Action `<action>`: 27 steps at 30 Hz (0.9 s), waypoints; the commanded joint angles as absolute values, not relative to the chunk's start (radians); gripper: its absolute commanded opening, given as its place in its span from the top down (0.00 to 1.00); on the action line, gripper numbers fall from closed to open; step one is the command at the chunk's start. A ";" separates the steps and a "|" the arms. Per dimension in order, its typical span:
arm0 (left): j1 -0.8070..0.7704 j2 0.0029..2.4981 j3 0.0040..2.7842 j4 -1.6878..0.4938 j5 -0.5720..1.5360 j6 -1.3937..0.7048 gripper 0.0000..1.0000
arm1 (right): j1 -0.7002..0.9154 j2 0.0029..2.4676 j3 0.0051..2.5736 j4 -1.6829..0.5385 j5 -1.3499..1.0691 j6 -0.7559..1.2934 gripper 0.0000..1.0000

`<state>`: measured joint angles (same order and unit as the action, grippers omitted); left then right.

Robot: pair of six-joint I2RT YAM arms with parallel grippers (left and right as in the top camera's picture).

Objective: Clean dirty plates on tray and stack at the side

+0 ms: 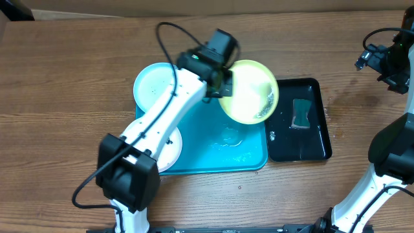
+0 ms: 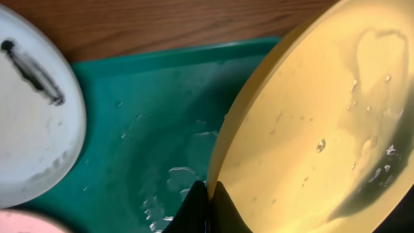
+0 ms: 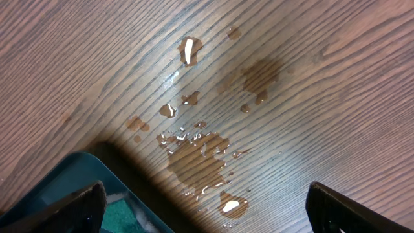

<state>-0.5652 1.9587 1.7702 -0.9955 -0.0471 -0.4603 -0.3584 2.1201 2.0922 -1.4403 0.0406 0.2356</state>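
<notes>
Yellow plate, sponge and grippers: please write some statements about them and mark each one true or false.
The left gripper holds the yellow plate by its rim. True.
The yellow plate lies flat in the blue tray. False: it is held up over the tray's corner.
The sponge lies in the black tray. True.
The right gripper is shut on the sponge. False: it is open and empty, over wet table.

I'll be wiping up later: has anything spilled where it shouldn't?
Yes. Water drops and a small puddle sit on the wooden table, just outside a corner of the glossy black plastic tray. Water also pools inside the large turquoise plastic tray, which contains it.
</notes>
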 commanded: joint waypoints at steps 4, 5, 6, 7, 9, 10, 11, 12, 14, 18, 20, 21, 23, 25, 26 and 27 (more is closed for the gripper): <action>-0.743 1.967 1.802 -0.920 -0.345 -0.426 0.96 | -0.360 2.102 2.093 -1.437 0.043 0.240 0.00; -0.777 1.967 1.802 -0.905 -0.409 -0.404 0.96 | -0.360 2.102 2.093 -1.437 0.043 0.240 0.00; -0.807 1.967 1.802 -0.892 -0.467 -0.383 0.96 | -0.360 2.102 2.093 -1.437 0.043 0.240 0.00; -0.837 1.967 1.802 -0.879 -0.527 -0.360 0.96 | -0.360 2.102 2.093 -1.437 0.043 0.240 0.00; -0.902 1.967 1.802 -0.849 -0.655 -0.311 0.96 | -0.360 2.102 2.093 -1.437 0.043 0.240 0.00; -0.931 1.967 1.802 -0.833 -0.712 -0.285 0.96 | -0.360 2.102 2.093 -1.437 0.043 0.240 0.00; -0.960 1.967 1.802 -0.815 -0.765 -0.258 0.96 | -0.360 2.102 2.093 -1.437 0.043 0.240 0.00; -0.992 1.967 1.802 -0.791 -0.824 -0.222 0.96 | -0.360 2.102 2.093 -1.437 0.043 0.240 0.00; -1.044 1.967 1.802 -0.741 -0.915 -0.147 0.96 | -0.360 2.102 2.093 -1.437 0.043 0.240 0.00; -1.136 1.967 1.802 -0.605 -1.086 0.081 0.96 | -0.360 2.102 2.093 -1.437 0.043 0.240 0.00; -1.168 1.967 1.802 -0.531 -1.152 0.198 0.96 | -0.360 2.102 2.093 -1.437 0.043 0.240 0.00; -1.180 1.967 1.802 -0.498 -1.177 0.248 0.96 | -0.360 2.102 2.093 -1.437 0.043 0.240 0.00; -1.201 1.967 1.802 -0.437 -1.217 0.336 0.96 | -0.360 2.102 2.093 -1.437 0.043 0.240 0.00; -1.219 1.967 1.802 -0.381 -1.248 0.413 0.96 | -0.360 2.102 2.093 -1.437 0.043 0.240 0.00; -1.227 1.967 1.802 -0.360 -1.262 0.441 0.96 | -0.360 2.102 2.093 -1.437 0.043 0.240 0.00; -1.234 1.967 1.802 -0.336 -1.270 0.466 0.96 | -0.360 2.102 2.093 -1.437 0.043 0.240 0.00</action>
<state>-1.2194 1.9625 1.7748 -0.3691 -1.1481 0.2916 -0.3584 2.1201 2.0922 -1.4406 0.0406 0.2356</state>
